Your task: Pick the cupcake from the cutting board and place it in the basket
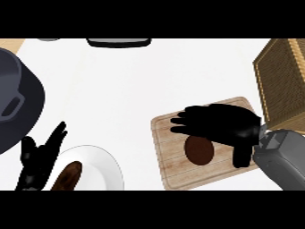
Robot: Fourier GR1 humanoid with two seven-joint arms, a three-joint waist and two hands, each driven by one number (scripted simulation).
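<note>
One cupcake (197, 151) is lying on the single cutting board (201, 145) at lower right of the frame, its long axis running up and down the frame. The right hand (221, 125) is hovering over it, fingers spread, gripping nothing. One basket (288, 85) is sitting at upper right. The left hand (39, 156) is resting open at lower left beside one plate (102, 159) on the white desk (115, 89), near a dark pot (6, 98).
</note>
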